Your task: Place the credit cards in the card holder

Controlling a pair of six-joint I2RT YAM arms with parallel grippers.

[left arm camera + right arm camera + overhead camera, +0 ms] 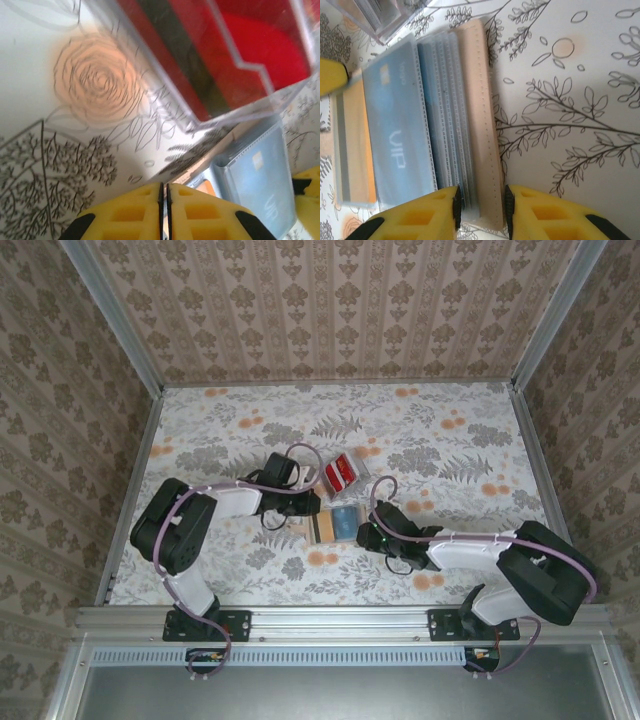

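Little done: red credit cards (340,475) sit in a clear case (361,467) on the bench (450,440) beside the open card holder (340,524); left hand (164,210) pinched shut, seemingly empty, right hand (480,205) part open at the holder's edge.

White letters "VIP" on blue-grey card (395,130) inside open card holder (476,125). Smaller word above them, too blurred to read.

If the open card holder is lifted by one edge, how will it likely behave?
Likely floppy: the card holder is a thin tan cover with loose plastic sleeves, which may fan open. The glossy sleeves look slippery.
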